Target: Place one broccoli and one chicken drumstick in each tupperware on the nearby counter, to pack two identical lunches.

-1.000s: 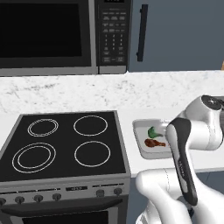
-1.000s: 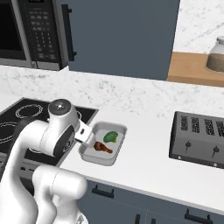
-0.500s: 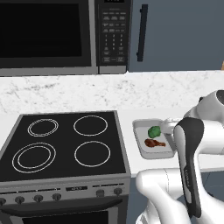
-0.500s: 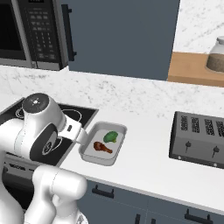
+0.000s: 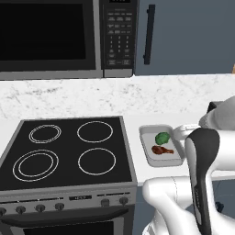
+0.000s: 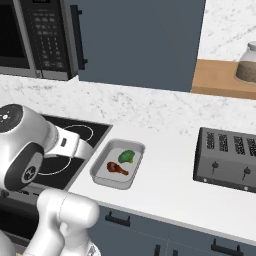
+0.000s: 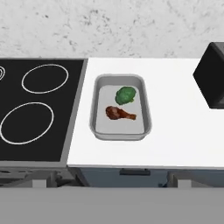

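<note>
Gripper jaws can't tell open or closed, tupperware (image 7: pixel 97 127) just right of stovetop (image 7: pixel 39 109) edge, open counter (image 7: pixel 175 131) toward toaster (image 7: pixel 212 81), drumstick (image 7: pixel 119 113) bone end pointing toaster-side, broccoli (image 7: pixel 126 95) just behind it

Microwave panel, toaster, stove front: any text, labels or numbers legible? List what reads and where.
Microwave keypad: rows of light marks on the buttons, too small and blurred to read.
Stove control strip: a small pale mark between the knobs, unreadable.
Toaster: slots and two levers, no text.
Tupperware, broccoli, chicken drumstick, counter: no text.
Nothing legible anywhere.
</note>
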Controlling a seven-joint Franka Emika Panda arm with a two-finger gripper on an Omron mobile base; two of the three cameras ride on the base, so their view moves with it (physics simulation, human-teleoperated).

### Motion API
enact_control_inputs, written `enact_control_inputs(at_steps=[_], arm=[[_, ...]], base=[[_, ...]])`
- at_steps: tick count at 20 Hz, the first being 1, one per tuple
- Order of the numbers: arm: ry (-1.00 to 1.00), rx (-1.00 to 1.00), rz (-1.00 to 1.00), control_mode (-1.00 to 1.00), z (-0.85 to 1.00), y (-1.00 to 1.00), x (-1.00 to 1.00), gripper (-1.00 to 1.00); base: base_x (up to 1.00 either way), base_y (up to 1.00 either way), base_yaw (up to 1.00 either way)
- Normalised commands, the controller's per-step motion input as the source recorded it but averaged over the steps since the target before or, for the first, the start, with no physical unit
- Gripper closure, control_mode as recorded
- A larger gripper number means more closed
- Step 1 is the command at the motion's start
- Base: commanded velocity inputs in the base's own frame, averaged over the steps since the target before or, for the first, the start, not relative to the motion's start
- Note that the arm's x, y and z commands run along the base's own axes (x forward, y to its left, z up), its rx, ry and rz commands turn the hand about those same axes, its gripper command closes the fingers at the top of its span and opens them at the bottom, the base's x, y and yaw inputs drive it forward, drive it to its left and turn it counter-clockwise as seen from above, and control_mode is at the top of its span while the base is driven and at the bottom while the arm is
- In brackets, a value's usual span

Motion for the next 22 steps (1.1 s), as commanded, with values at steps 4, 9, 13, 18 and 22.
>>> enact_control_inputs(at_steps=[4,9,13,18,22], arm=[[0.00,0.00,0.00,1.00,0.00,0.00,0.00,-1.00],[0.00,0.00,0.00,1.00,0.00,0.00,0.00,-1.00],[0.00,0.00,0.00,1.00,0.00,0.00,0.00,-1.00],[0.00,0.00,0.00,1.00,0.00,0.00,0.00,-1.00],[0.00,0.00,0.00,1.00,0.00,0.00,0.00,-1.00]], base=[[-0.21,-0.17,0.00],[-0.04,-0.94,-0.02],[-0.10,-1.00,0.00],[-0.36,-1.00,0.00],[-0.64,-1.00,0.00]])
